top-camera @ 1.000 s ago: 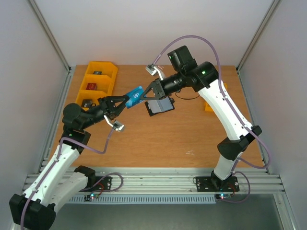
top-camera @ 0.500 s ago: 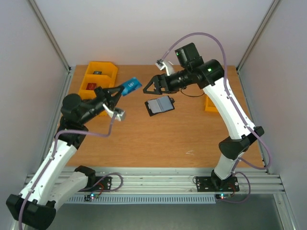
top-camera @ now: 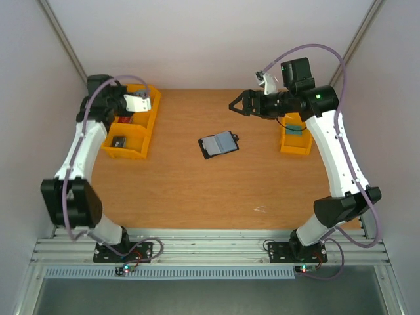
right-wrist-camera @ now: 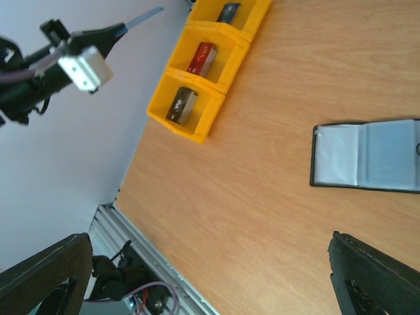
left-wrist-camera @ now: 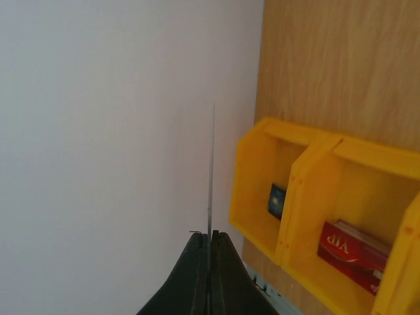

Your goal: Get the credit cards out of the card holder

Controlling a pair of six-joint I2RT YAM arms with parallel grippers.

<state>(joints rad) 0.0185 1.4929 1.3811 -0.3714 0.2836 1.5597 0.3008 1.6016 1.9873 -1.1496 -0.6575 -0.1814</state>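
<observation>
We are logging the left gripper (left-wrist-camera: 209, 237) as clamped on a pale blue card (right-wrist-camera: 146, 16). In the left wrist view the card is showing edge-on as a thin line rising from between the closed fingers. That arm is reaching toward the rear left corner of the table (top-camera: 197, 190), by the three-compartment yellow bin (top-camera: 152, 111). A red card (left-wrist-camera: 351, 246) is lying in the bin's middle compartment. Each of the other two compartments is holding a dark item that we cannot identify. The card holder (top-camera: 218, 144) is lying open and flat near the middle of the table, blue-grey panels up, well apart from both grippers. The right gripper (top-camera: 237, 103) is hanging above the rear right of the table with its fingers spread wide and gripping nothing. It is near a second yellow bin (top-camera: 294, 146).
</observation>
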